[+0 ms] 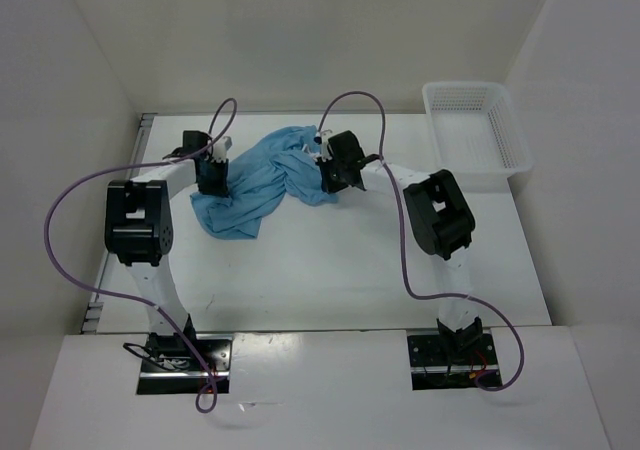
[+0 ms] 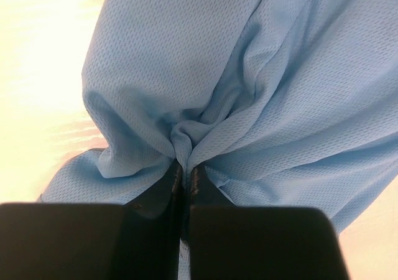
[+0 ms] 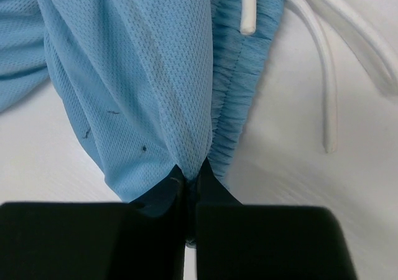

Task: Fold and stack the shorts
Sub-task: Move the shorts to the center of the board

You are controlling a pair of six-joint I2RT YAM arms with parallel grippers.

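The light blue shorts [image 1: 262, 182] lie crumpled at the back middle of the table. My left gripper [image 1: 212, 176] is shut on a pinch of their fabric at the left side; the left wrist view shows mesh cloth [image 2: 249, 74] bunched between the closed fingers [image 2: 186, 171]. My right gripper [image 1: 330, 176] is shut on the right side of the shorts; the right wrist view shows a fold of fabric [image 3: 155, 74] pinched at the fingertips [image 3: 191, 171], beside the gathered waistband [image 3: 239, 74] and the white drawstring [image 3: 323, 62].
A white mesh basket [image 1: 475, 135] stands at the back right corner. White walls enclose the table on the left, back and right. Purple cables loop over both arms.
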